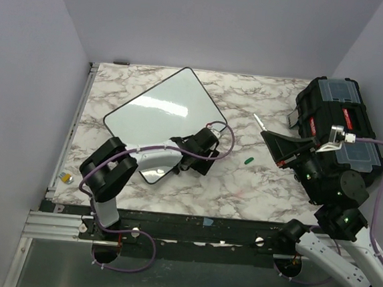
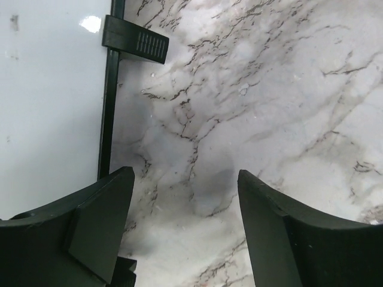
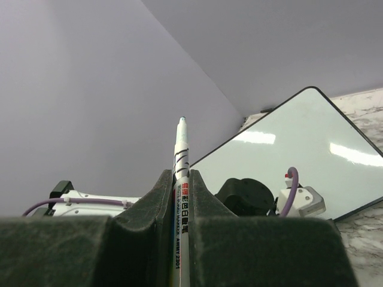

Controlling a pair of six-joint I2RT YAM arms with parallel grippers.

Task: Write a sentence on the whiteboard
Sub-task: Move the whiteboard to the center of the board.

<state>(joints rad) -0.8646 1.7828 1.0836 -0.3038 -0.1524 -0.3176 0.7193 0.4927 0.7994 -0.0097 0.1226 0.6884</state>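
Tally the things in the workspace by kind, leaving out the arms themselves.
Whiteboard: 1
Black toolbox: 1
Marker, gripped in the right claw: 1
Small green piece, likely a cap: 1
Small unclear item at the table left edge: 1
Total: 5

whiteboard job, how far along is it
Done: the right tool is shut on the marker, tip bare, and a small green piece, probably its cap, lies on the table. In hand: the left tool hangs open beside the whiteboard frame. Left: all the writing; the board shows no strokes.
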